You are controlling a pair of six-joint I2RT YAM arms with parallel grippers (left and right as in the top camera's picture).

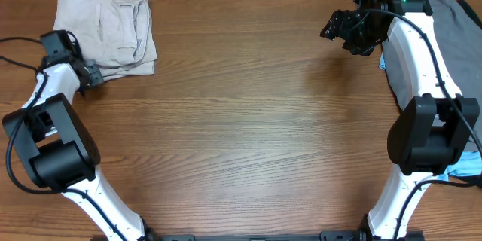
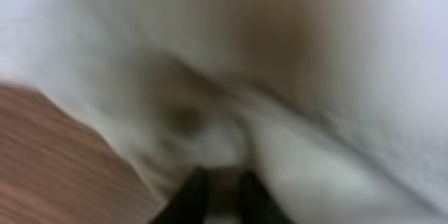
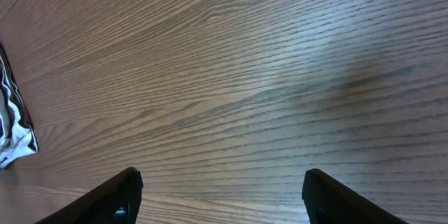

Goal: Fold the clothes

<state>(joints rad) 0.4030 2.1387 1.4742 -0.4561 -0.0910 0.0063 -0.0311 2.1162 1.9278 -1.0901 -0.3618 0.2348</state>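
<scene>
Beige shorts [image 2: 336, 77] a close-up blur; grey garment [image 1: 463, 45] partly off the edge.

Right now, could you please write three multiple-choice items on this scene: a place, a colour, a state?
1. Where do the beige shorts lie? A far left of the table B table centre C far right
2. What colour is the top garment on the right? A red B dark grey C yellow
3. How do the right arm's fingers stand? A shut on cloth B shut, empty C open over bare wood
Key: A, overhead shows them upper left; B, its cloth is plainly grey; C, a wide gap with only wood between.
</scene>
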